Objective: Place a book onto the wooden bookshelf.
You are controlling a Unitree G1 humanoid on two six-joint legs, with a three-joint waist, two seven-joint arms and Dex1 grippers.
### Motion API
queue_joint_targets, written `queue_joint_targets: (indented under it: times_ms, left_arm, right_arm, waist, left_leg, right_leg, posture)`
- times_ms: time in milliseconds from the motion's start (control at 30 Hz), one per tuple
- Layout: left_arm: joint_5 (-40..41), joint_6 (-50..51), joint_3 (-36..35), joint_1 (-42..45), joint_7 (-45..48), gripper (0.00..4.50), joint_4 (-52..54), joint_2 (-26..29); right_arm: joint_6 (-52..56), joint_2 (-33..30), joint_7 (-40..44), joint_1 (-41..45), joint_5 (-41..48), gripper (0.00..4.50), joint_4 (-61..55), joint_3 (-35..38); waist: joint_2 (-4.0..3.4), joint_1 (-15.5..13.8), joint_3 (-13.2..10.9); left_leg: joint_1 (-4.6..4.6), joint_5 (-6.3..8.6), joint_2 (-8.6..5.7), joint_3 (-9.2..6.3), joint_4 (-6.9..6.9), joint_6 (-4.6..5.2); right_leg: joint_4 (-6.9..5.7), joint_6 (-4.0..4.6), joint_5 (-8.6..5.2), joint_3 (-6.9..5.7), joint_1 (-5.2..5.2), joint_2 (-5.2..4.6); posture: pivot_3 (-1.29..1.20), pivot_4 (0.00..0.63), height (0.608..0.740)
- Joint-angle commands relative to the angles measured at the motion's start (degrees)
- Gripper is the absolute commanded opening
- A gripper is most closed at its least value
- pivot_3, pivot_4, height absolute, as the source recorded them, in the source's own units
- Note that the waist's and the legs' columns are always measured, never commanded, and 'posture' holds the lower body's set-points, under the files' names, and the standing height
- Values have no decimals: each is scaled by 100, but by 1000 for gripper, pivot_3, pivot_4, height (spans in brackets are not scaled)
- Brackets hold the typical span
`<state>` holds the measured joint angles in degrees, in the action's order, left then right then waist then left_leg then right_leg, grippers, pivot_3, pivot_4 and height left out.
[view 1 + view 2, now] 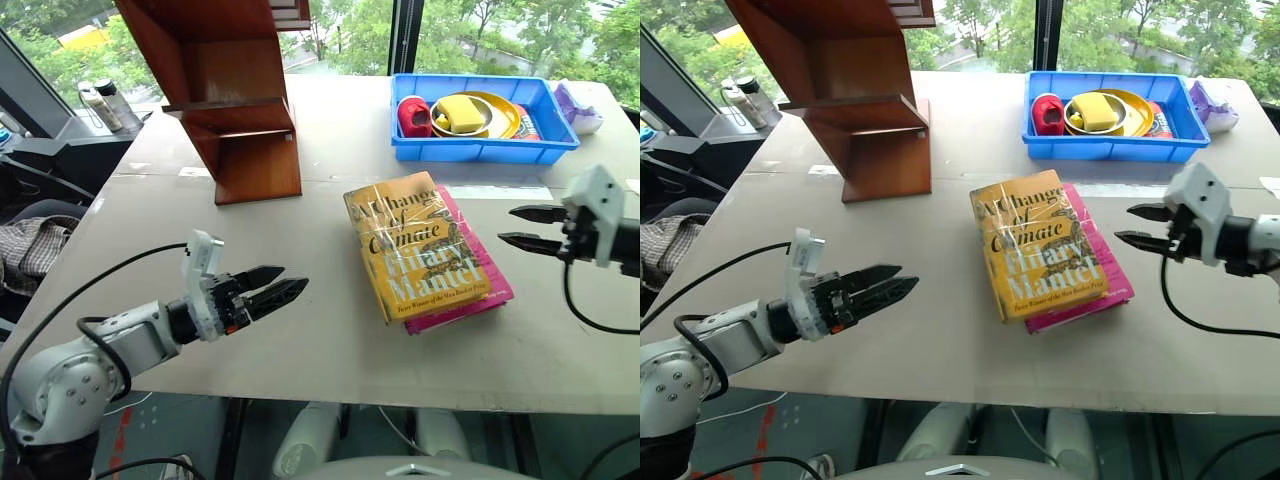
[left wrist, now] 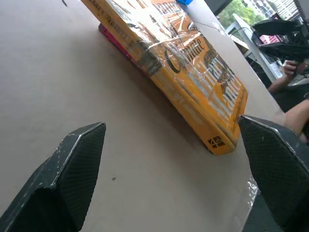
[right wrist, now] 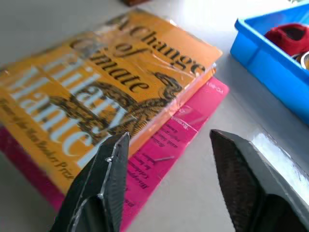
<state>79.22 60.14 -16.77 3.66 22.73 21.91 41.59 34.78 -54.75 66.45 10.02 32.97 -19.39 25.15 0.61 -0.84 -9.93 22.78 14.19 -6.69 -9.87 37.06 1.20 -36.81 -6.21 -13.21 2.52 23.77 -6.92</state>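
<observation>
The book (image 1: 418,245) lies flat on the tabletop (image 1: 300,340), cover up, stacked on a bright pink book (image 1: 475,290) whose edge sticks out on the side toward the right edge and the near edge. The pair sits a little right of the tabletop's middle. Its long axis runs from the far edge toward the near edge, slightly skewed, with the far end swung toward the left edge.

The book lies between the two arms. The left gripper (image 1: 277,285) hovers over the near-left part of the tabletop, jaws parted and empty, pointing across at the book's long side; in the left wrist view the book's near corner stands ahead between the open fingers (image 2: 72,164), still apart from them. The right gripper (image 1: 530,228) hangs just beside the book's right side, jaws apart and holding nothing, aimed at it. The right arm looks the nearer of the two.

The wooden bookshelf (image 1: 235,110) stands toward the far-left part of the tabletop, well apart from the book; its upper tiers are cut off by the picture's top. A blue plastic tray (image 1: 480,150) with dishes sits by the far-right corner. Glare on the glossy cover blurs some lettering. How much of the pink book is covered cannot be told.
</observation>
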Motion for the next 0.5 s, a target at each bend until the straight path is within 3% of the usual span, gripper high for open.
queue_joint_targets:
  times_ms: [33, 67, 133, 300, 500]
  left_arm:
    - [926, 530, 319, 457, -718, 4500, -709, -124]
    - [1120, 691, 475, 649, -873, 4500, -962, -154]
    - [1366, 920, 691, 999, -1141, 4500, -1442, -247]
    - [1780, 997, 852, 2047, -1701, 4500, -3082, -1092]
    - [1073, 1067, 934, 2919, -1494, 4500, -4451, -1936]
  right_arm:
    - [320, 19, 463, -783, 889, 3983, -660, 1327]
    - [477, 29, 461, -1059, 1049, 4479, -796, 1564]
    - [637, 85, 374, -1429, 1294, 4479, -1013, 1850]
    - [578, 407, -7, -2043, 1484, 4479, -1470, 2142]
    - [589, 562, -463, -2347, 1777, 4479, -1933, 2243]
  waist:
    - [6, 33, 4]
    - [6, 46, 4]
    - [5, 44, 5]
    - [2, -7, 13]
    - [5, -9, 13]
  left_leg:
    - [-8, 5, 2, 3, 7, 8]
    - [-15, 7, 2, 2, 10, 10]
    - [-20, 7, 3, 3, 11, 10]
    - [-23, 6, 2, 3, 32, 9]
    - [-20, -6, -4, 10, 34, -11]
  right_leg:
    - [-3, 0, 1, 3, -5, 6]
    - [-5, 0, 1, 5, -13, 7]
    - [-11, 1, 1, 5, -16, 8]
    - [-22, 0, 1, 4, -22, 10]
    - [-22, -1, 1, 11, -20, 7]
  posture:
    - [0, 150, 740]
    - [0, 150, 740]
    - [0, 150, 740]
    - [0, 150, 740]
    - [0, 150, 740]
